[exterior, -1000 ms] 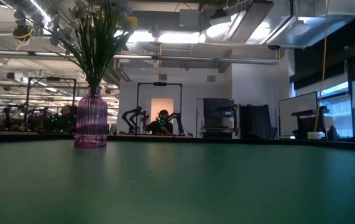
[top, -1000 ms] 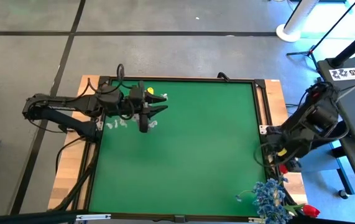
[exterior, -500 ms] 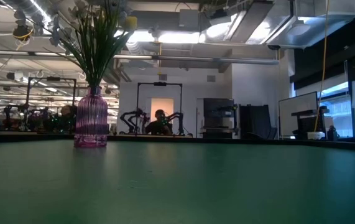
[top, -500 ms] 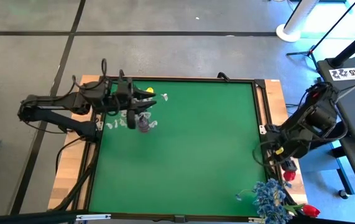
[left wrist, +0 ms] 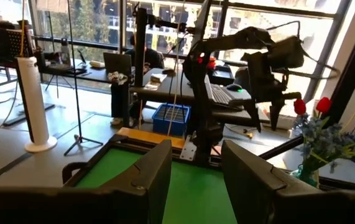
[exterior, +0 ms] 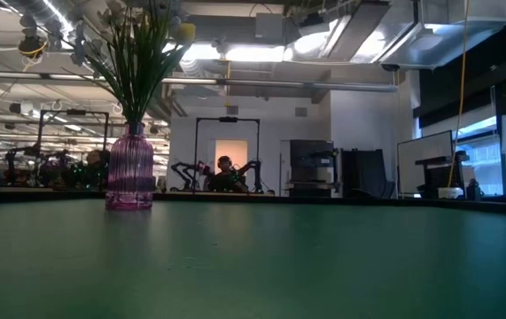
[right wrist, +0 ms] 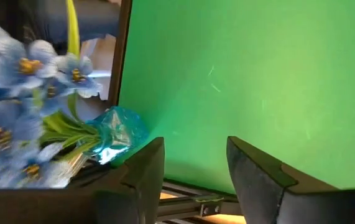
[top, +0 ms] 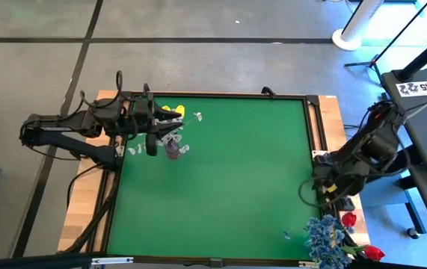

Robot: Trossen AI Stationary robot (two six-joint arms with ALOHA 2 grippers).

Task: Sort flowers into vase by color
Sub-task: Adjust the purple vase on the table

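Blue flowers (right wrist: 22,106) beside right fingers (right wrist: 141,180)

You see a ribbed purple vase (exterior: 130,168), a green table mat (top: 220,179), blue blossoms (right wrist: 22,93) in a blue vase (right wrist: 118,134), and red tulips (top: 374,252).

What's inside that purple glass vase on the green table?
The purple vase holds a bunch of green stems; from above, white blossoms and two yellow tulips spread around it. The ribbed glass hides the stem ends, and the left gripper covers part of the bunch.
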